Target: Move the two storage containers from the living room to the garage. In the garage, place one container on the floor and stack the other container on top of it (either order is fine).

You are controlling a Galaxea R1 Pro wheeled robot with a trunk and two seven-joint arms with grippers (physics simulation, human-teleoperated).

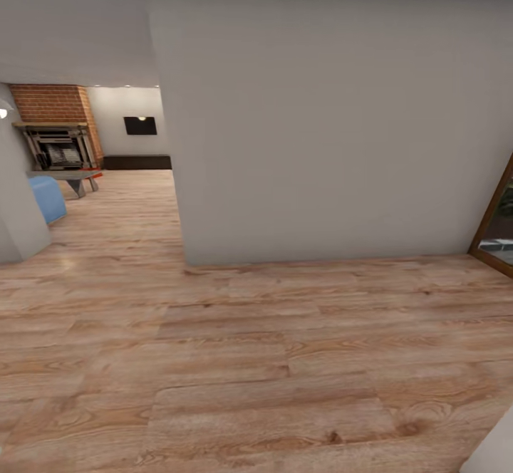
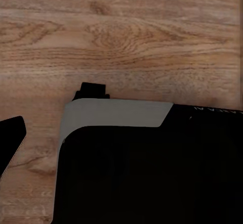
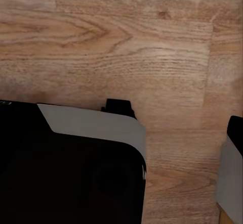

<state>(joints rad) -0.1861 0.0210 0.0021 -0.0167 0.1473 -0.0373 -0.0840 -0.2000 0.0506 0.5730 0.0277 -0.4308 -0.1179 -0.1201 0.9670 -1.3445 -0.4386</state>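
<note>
Beyond the wall corner (image 1: 178, 245), far off to the left in the head view, the living room (image 1: 107, 174) opens up: a brick fireplace (image 1: 57, 131), a dark low cabinet (image 1: 137, 162), a wall TV (image 1: 140, 125) and a blue sofa edge (image 1: 48, 199). A small red-orange streak (image 1: 95, 172) sits on a grey counter (image 1: 71, 175) by the fireplace; it may be one of the containers, but it is too small to tell, and its long axis cannot be read. A broad cream wall (image 1: 320, 124) stands straight ahead, so the way in runs left around its corner. A wood-framed doorway (image 1: 495, 224) shows at the right. Both wrist views look down on the plank floor (image 2: 126, 37) past the robot's dark body (image 2: 152, 173). Whether the fingers are released or clenched, I cannot tell. Neither arm is nearer in any useful sense yet.
</note>
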